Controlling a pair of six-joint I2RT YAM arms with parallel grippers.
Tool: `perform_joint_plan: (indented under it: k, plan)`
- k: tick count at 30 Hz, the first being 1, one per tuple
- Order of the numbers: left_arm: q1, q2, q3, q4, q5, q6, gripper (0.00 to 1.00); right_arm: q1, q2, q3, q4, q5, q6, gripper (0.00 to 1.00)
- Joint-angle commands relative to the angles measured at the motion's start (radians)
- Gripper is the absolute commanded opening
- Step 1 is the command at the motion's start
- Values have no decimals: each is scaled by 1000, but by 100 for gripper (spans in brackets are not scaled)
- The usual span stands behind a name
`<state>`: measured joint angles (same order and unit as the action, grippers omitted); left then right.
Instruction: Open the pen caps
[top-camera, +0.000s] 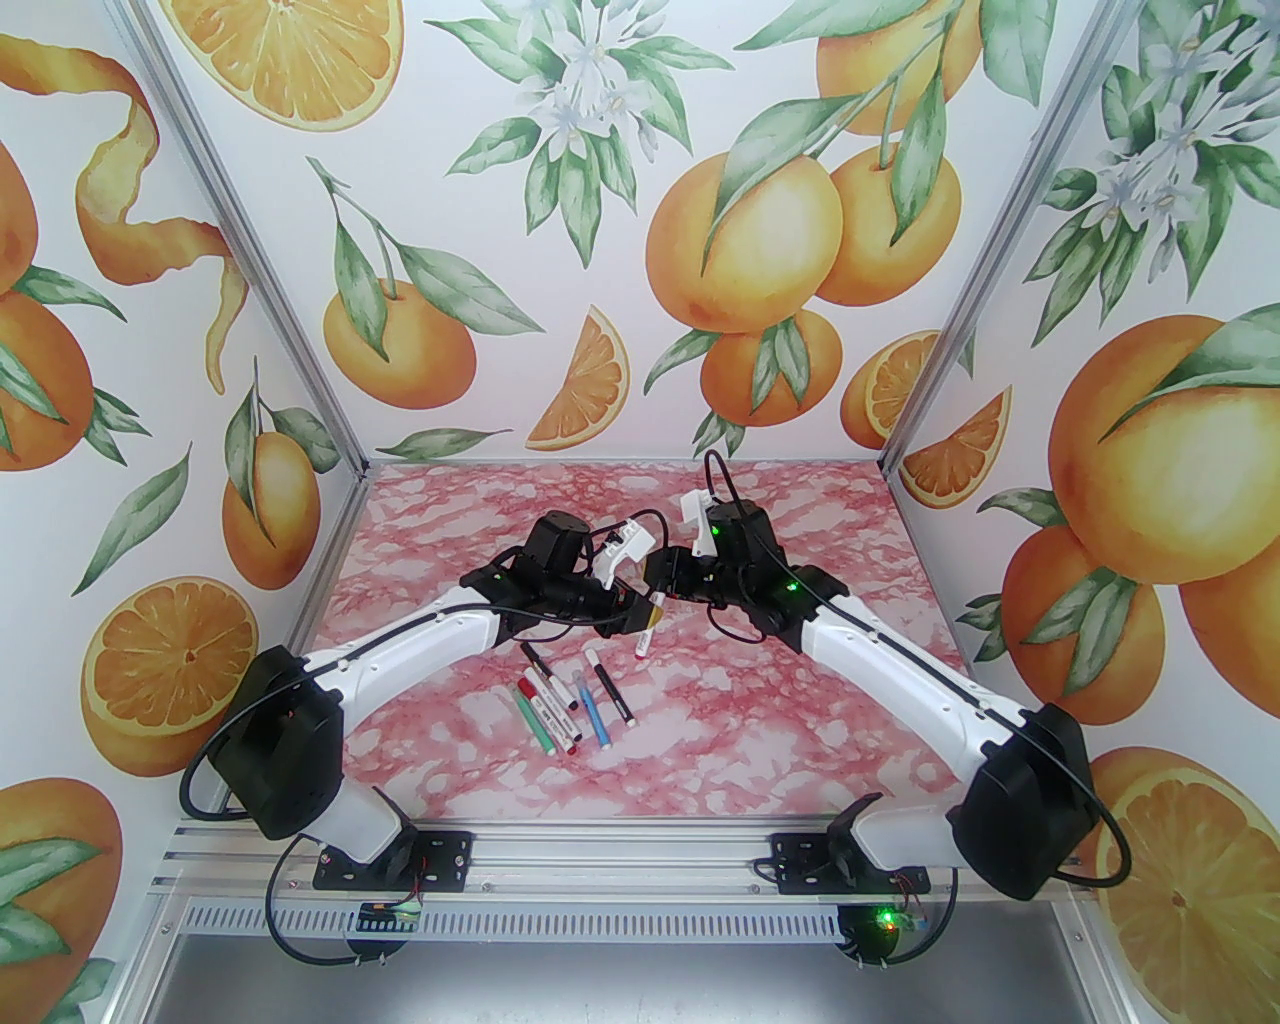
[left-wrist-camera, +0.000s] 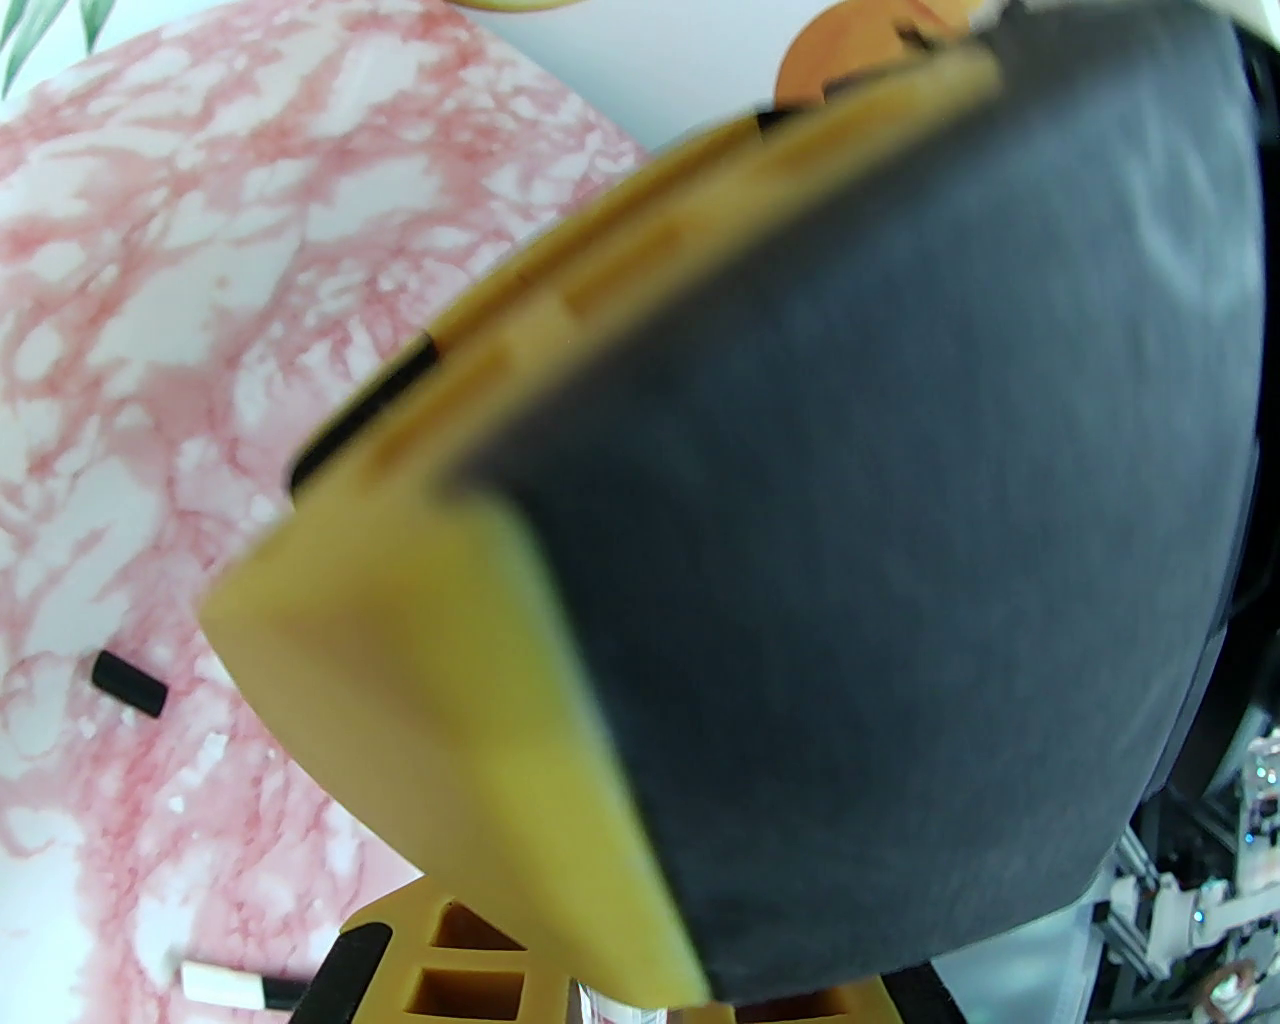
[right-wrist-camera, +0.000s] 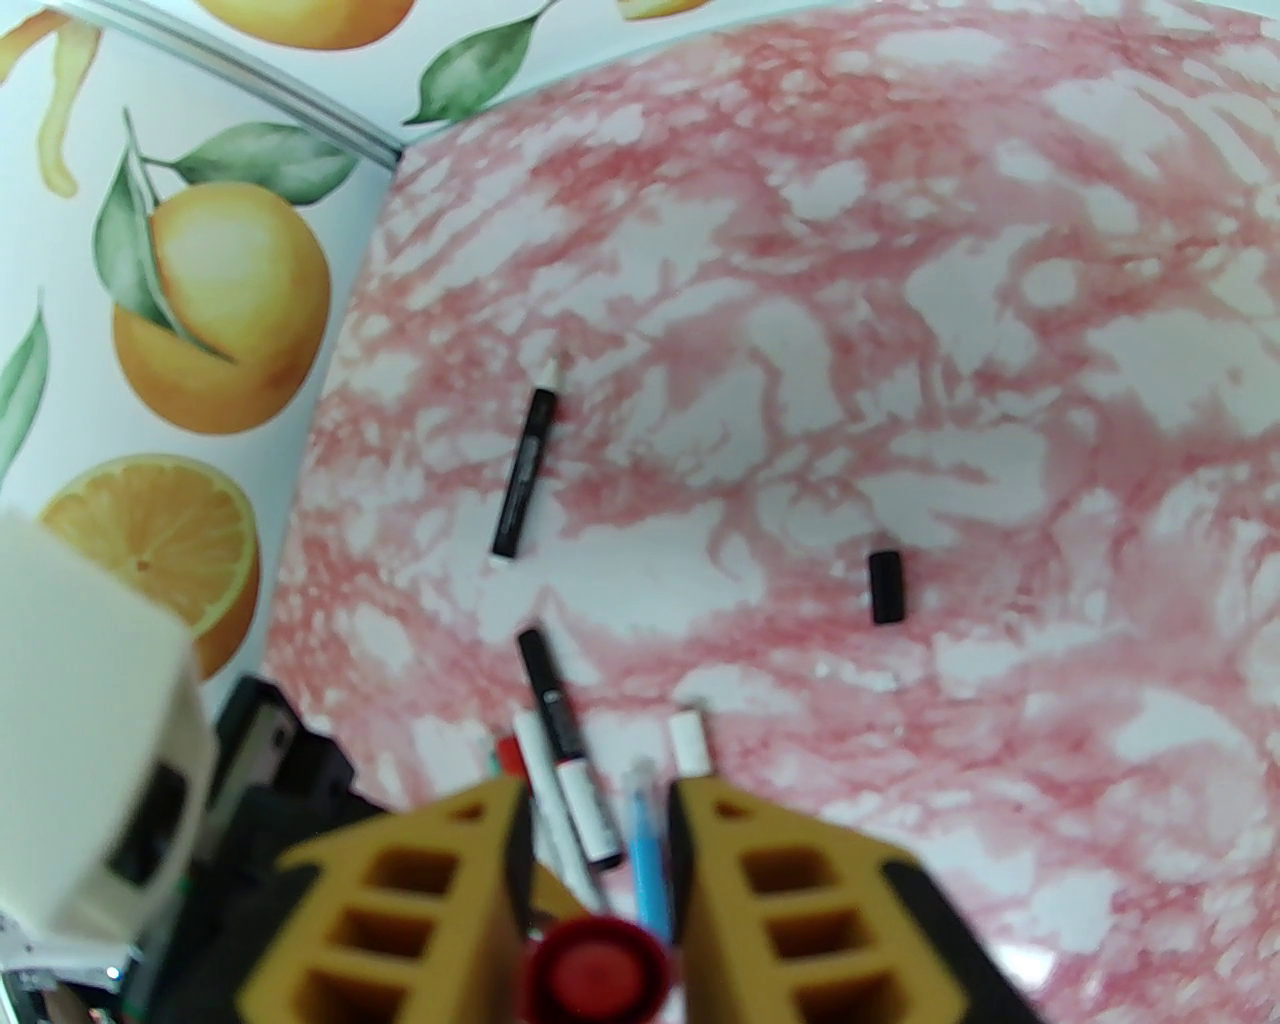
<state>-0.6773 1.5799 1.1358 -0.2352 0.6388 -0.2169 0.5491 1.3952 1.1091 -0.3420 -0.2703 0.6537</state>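
Above the table's middle, my left gripper (top-camera: 640, 605) is shut on a white-barrelled pen (top-camera: 647, 632) that hangs slanting down, a red end at the bottom. My right gripper (top-camera: 668, 580) meets it from the right. In the right wrist view its yellow fingers (right-wrist-camera: 760, 900) press a round red pen cap (right-wrist-camera: 597, 975) from both sides, seen end-on. The right finger's black pad (left-wrist-camera: 900, 500) blocks most of the left wrist view. A loose black cap (right-wrist-camera: 887, 587) lies on the marble table (top-camera: 800, 720). Several pens (top-camera: 570, 705) lie in a row below the grippers.
A black pen (right-wrist-camera: 525, 475) lies apart from the row, nearer the left wall (top-camera: 200, 450). The loose black cap (left-wrist-camera: 128, 684) also shows in the left wrist view, with a white-and-black pen (left-wrist-camera: 230, 985) at the bottom edge. Patterned walls close in three sides.
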Motion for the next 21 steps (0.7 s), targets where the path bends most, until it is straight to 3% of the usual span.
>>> perform_joint_plan:
  k: [1,13,21]
  plan:
    - [-6,11,40,-7,11,27,13,4,6,31,-17,3,-11,25]
    - [-8,6,32,14,1,13,13,4,5,9,-22,-4,-15,27]
    - [-8,3,27,25,2,5,13,5,9,5,-20,-7,-12,24]
